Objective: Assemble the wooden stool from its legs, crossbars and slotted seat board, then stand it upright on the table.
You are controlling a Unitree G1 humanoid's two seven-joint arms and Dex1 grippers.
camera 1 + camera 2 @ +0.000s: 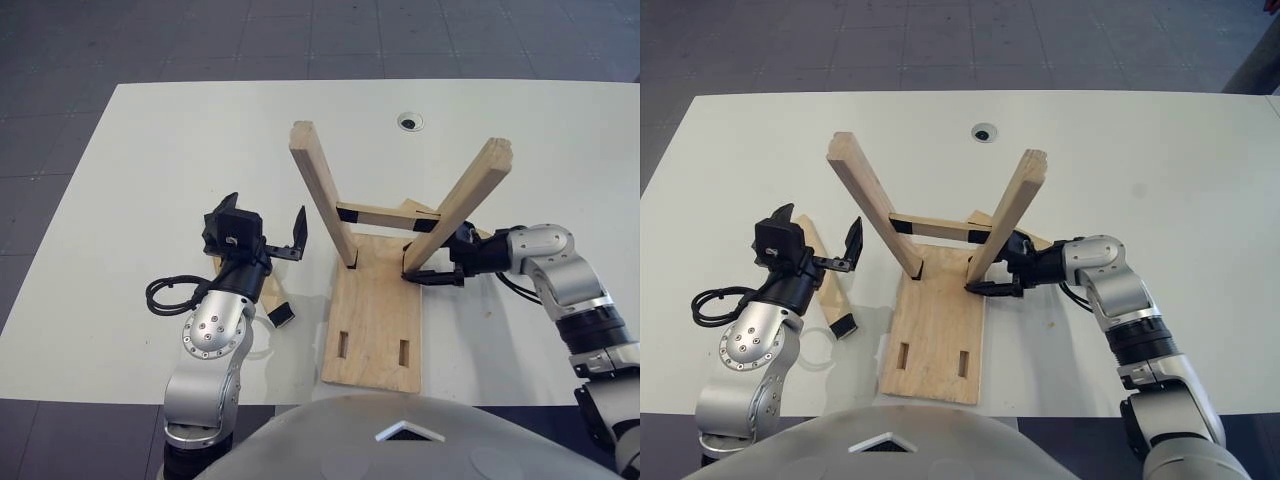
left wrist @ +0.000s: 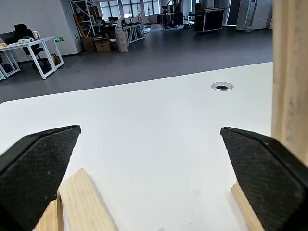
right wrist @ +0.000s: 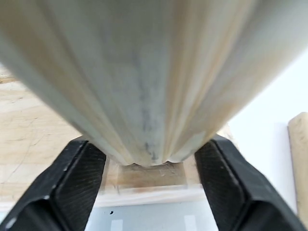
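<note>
Right wrist view: right end effector [image 3: 149, 187] grips leg [image 3: 144, 72] at seat board [image 1: 375, 320]; left end effector [image 1: 265, 228] wide.

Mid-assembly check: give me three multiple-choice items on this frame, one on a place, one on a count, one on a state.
1. Where is the right gripper?
A) at the foot of the right-hand leg, on the seat board
B) on the crossbar
C) over the cable hole

2. How many slots in the seat board stand empty?
A) none
B) two
C) four

3. The left gripper is:
A) shut on a leg
B) open, holding nothing
C) shut on the crossbar

Answers:
1 A: its fingers clasp that leg's foot at the board.
2 B: the two near slots are bare.
3 B: its pads stand wide apart with nothing between.
</note>
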